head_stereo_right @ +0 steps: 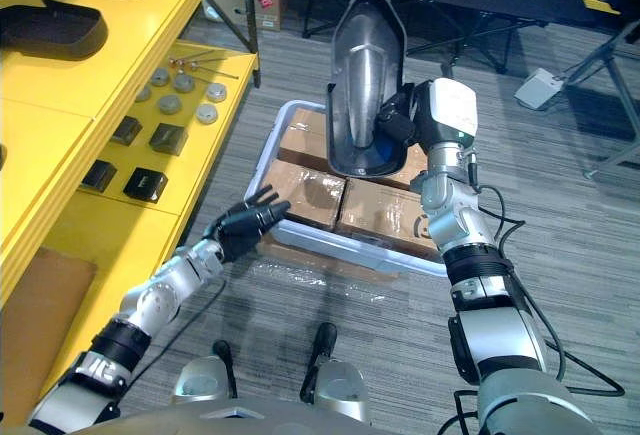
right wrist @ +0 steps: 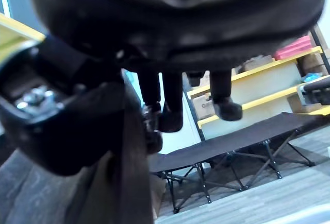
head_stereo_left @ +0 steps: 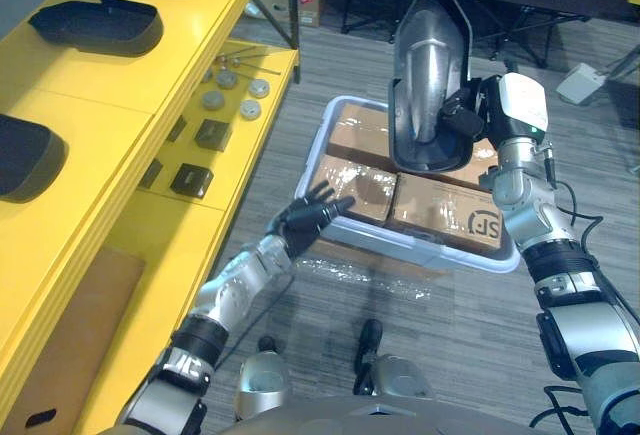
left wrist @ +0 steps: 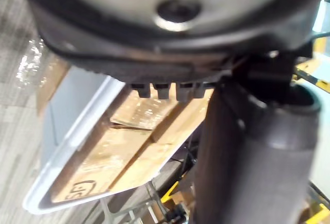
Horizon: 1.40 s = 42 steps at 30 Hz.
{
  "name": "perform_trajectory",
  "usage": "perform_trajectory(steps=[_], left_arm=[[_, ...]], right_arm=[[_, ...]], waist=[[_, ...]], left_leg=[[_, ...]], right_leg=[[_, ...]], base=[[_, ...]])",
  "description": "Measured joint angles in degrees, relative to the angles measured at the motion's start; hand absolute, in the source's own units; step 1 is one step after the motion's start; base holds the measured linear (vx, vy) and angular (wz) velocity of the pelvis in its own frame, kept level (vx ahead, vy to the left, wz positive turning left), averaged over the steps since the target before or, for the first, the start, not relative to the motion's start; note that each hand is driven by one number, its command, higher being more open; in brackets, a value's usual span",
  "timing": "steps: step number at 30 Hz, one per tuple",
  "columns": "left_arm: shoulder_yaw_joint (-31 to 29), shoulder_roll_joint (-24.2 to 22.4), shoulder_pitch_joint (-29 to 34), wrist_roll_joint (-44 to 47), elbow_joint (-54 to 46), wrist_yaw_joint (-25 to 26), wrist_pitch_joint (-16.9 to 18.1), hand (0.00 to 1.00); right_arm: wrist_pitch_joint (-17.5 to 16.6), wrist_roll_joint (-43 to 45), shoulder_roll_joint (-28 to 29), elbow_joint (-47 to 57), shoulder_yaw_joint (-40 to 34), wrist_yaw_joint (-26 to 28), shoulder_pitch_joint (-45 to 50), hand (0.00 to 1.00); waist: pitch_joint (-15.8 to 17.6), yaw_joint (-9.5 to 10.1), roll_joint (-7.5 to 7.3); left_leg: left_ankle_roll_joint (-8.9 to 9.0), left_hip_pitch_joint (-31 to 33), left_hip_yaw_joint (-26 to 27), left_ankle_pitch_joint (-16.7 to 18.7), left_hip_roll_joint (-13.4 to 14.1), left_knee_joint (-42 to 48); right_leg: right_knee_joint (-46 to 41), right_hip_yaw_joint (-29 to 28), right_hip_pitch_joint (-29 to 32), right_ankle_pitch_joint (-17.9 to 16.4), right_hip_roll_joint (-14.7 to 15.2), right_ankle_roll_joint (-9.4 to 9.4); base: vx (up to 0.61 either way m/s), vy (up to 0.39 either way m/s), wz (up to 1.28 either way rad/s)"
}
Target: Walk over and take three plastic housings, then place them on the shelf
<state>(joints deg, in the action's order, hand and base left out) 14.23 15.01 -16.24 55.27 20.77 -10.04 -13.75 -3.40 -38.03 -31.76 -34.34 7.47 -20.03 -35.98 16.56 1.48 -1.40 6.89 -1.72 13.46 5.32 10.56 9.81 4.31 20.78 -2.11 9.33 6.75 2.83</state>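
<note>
Left hand [head_stereo_left: 308,217] splayed, right hand [head_stereo_left: 464,113] grips housing [head_stereo_left: 426,55].

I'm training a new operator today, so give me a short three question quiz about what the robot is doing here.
1. True or false: the right robot hand holds a plastic housing raised above the crate.
2. The left robot hand is: A) shut on a box; B) open, holding nothing; C) flat on the floor.
3. What colour is the shelf where other housings lie?
Key: 1 true; 2 B; 3 yellow.
</note>
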Motion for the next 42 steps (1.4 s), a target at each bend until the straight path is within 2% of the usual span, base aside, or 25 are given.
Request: perform_trajectory(steps=[3,5,8,13,18,20,24,31,32,37,41,42], left_arm=[[-1.83,0.12,-2.22,5.44,0.32,-0.82,0.08,1.00],[-2.35,0.04,-4.39,10.65,0.49,-2.83,0.55,1.00],[-2.37,-0.16,-4.95,16.99,0.49,-5.88,1.18,1.00],[-2.82,-0.64,-5.06,17.42,0.49,-8.04,1.17,1.00],[-2.69,-0.71,-5.05,15.39,0.50,-10.23,0.69,1.00],[-2.26,-0.80,-5.04,10.70,0.50,-10.70,-0.10,1.00],[1.55,-0.58,-4.55,2.93,0.50,-9.83,-0.63,1.00],[7.02,-0.87,-3.40,-1.92,0.59,-8.57,-1.87,1.00],[7.46,-0.97,-3.39,-1.94,0.65,-8.46,-1.87,0.00],[8.00,-0.64,-3.39,-1.99,0.66,-7.26,-1.89,0.00],[8.74,-1.03,-3.37,-1.67,0.66,-3.66,-0.99,0.00],[9.19,-1.27,-3.32,-1.46,0.66,-2.48,0.25,0.00]], right_arm=[[-3.02,-2.64,-0.02,1.53,1.34,0.11,1.81,0.00],[-6.37,-6.11,-0.04,1.54,2.74,0.82,2.72,0.00],[-9.67,-7.93,-0.04,1.55,4.97,1.04,4.07,0.00],[-11.26,-8.85,-0.05,3.79,5.68,1.13,5.67,0.00],[-12.94,-8.86,-0.04,5.33,7.02,1.12,6.95,0.00],[-13.31,-8.85,-0.02,5.40,7.29,1.11,8.14,0.00],[-13.60,-8.84,0.02,5.62,8.29,1.10,8.75,0.00],[-16.04,-8.61,0.05,9.47,9.86,1.13,8.74,0.00],[-16.10,-8.63,0.05,9.90,10.19,1.13,8.74,0.00],[-16.03,-8.26,0.06,9.90,10.52,1.32,8.75,0.00],[-15.88,-6.95,0.07,9.90,10.51,1.85,8.75,0.00],[-15.74,-6.34,0.09,9.90,10.50,1.97,8.77,0.00]], waist=[[-1.00,-0.30,0.14],[-1.98,-0.49,0.13],[-3.31,-0.48,0.11],[-3.88,-0.45,-0.05],[-4.31,-0.62,-0.45],[-5.33,-0.62,-0.60],[-6.61,-0.57,-0.72],[-6.79,-0.62,-0.68],[-6.87,-0.62,-0.65],[-7.45,-0.63,-0.57],[-7.91,-0.64,-0.56],[-7.94,-0.62,-0.52]], left_leg=[[0.09,-0.67,0.51,-0.03,0.09,-0.29],[0.11,-0.96,0.75,-0.05,-0.03,-0.56],[0.18,-1.96,0.88,-0.15,-0.22,-1.22],[-0.06,-3.36,1.00,-1.04,-1.05,-2.98],[-0.25,-4.73,1.36,-2.04,-1.58,-4.62],[-0.34,-4.97,1.28,-2.32,-1.84,-5.27],[-0.42,-5.59,1.48,-2.59,-2.10,-6.26],[-0.37,-5.86,1.32,-3.05,-2.17,-7.08],[-0.38,-5.87,1.33,-3.06,-2.18,-7.08],[-0.42,-5.88,1.40,-3.12,-2.29,-7.09],[-0.42,-5.88,1.55,-3.12,-2.31,-7.09],[-0.42,-5.88,1.58,-3.12,-2.30,-7.10]], right_leg=[[0.10,-0.43,-0.11,0.05,-0.18,-0.02],[0.10,-0.63,-0.18,0.07,-0.12,-0.02],[0.12,-0.64,-0.78,0.07,-0.03,-0.02],[0.18,-0.65,-1.38,0.23,0.33,0.22],[0.24,-0.71,-1.84,0.46,0.82,0.48],[0.28,-0.66,-1.91,0.47,0.99,0.50],[0.56,-0.75,-1.93,0.53,1.14,0.60],[0.57,-0.66,-1.90,0.53,1.08,0.60],[0.57,-0.66,-1.90,0.53,1.09,0.60],[0.58,-0.72,-1.88,0.56,1.12,0.63],[0.59,-0.88,-1.76,0.58,1.13,0.67],[0.59,-0.94,-1.73,0.59,1.13,0.68]], base=[[0.00,0.017,-0.09],[0.00,0.042,-0.06],[0.01,0.043,0.00],[-0.02,0.038,0.01],[-0.02,0.024,-0.02],[0.00,0.000,0.00],[0.00,0.000,0.00],[0.00,0.000,0.00],[0.00,0.000,0.00],[0.00,0.000,0.00],[0.00,0.000,0.00],[0.00,0.000,0.00]])
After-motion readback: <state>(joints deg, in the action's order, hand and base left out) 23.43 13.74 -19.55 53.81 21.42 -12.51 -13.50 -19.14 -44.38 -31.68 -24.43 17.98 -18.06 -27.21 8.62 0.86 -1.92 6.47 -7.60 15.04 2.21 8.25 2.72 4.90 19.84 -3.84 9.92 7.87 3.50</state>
